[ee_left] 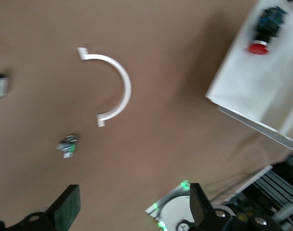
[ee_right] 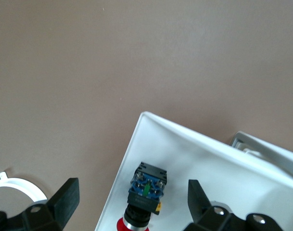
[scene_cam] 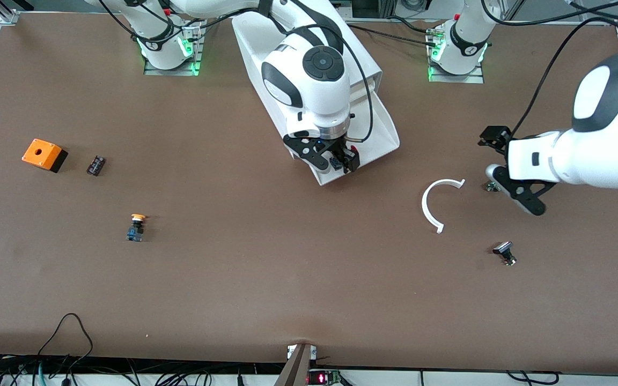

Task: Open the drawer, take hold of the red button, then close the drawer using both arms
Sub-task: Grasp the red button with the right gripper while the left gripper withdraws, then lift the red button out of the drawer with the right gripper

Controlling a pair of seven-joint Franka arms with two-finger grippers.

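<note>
The button (ee_right: 145, 202) lies in the pulled-out drawer (scene_cam: 379, 136), between the spread fingers of the right pincer (scene_cam: 332, 159). It should descend straight and close on the black body. The left pincer (scene_cam: 507, 185) moves, spread, over the counter (scene_cam: 266, 268).

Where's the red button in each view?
Front: mostly hidden under the right hand, in the pulled-out drawer.
Left wrist: red button on the drawer floor.
Right wrist: red button between the open fingers.
Shared landmark: white curved strip.
</note>
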